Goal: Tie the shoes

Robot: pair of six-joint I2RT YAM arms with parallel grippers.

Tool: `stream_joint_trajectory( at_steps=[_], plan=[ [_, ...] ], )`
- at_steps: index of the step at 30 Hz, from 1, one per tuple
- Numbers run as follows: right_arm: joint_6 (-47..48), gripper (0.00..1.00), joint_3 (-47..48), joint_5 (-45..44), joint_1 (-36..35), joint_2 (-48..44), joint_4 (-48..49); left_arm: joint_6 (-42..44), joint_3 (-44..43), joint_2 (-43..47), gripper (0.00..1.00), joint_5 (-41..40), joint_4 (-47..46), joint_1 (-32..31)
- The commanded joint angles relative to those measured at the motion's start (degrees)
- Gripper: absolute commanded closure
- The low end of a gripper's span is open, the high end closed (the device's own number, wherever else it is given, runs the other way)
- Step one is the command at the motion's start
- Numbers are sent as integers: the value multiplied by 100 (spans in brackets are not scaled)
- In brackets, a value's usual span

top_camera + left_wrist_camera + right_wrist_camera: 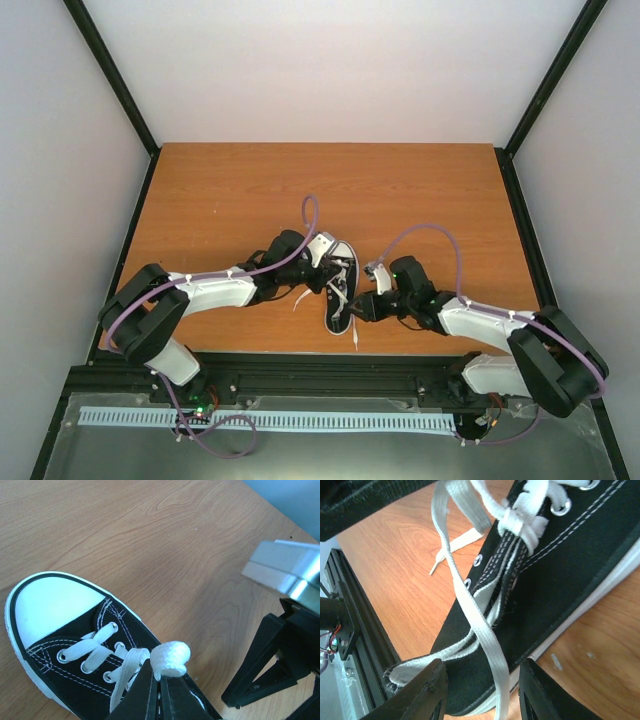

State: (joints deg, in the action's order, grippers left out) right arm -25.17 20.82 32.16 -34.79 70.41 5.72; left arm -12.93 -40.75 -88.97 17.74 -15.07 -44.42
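Sneaker: one, black canvas, white toe cap, white rubber edge. It lies on the wooden table, close to the near edge and roughly midway between the two arms, lengthwise near-to-far. The right wrist view puts its open end toward the black rail.

White laces are threaded through the metal eyelets over the tongue. They gather into a tight crossing at the top of the lacing.

Left gripper: directly above the sneaker's lacing, just behind the toe cap. Its fingers are pressed together and pinch a lace loop, which bulges out above the tips.

Right gripper: at the sneaker's right flank, near the open end. Its fingers are spread, with black canvas showing in the gap. One lace strand runs down from the crossing and passes between them. Neither finger presses on it.

A loose lace end lies flat on the wood on the sneaker's left side, with its tip pointing toward the rail. In the top view another lace tail trails off the sneaker's near end toward the table edge.

Arms: both reach in from the near edge and meet over the sneaker, the left from its left side, the right from its right.
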Motion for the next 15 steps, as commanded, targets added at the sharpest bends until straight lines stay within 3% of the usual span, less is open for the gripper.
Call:
stream_joint_trajectory(
  at_steps=[1,10,15],
  plan=[
    [261,60,220,-248,-258,241,361,-55,-27,-4,99,-30,-222,-14],
    [365,61,324,-813,-395,462,361,-61,-20,15,99,-21,-224,-14],
    [385,69,377,-841,-414,580,423,-67,-31,-13,99,-1,-219,-11]
  ],
)
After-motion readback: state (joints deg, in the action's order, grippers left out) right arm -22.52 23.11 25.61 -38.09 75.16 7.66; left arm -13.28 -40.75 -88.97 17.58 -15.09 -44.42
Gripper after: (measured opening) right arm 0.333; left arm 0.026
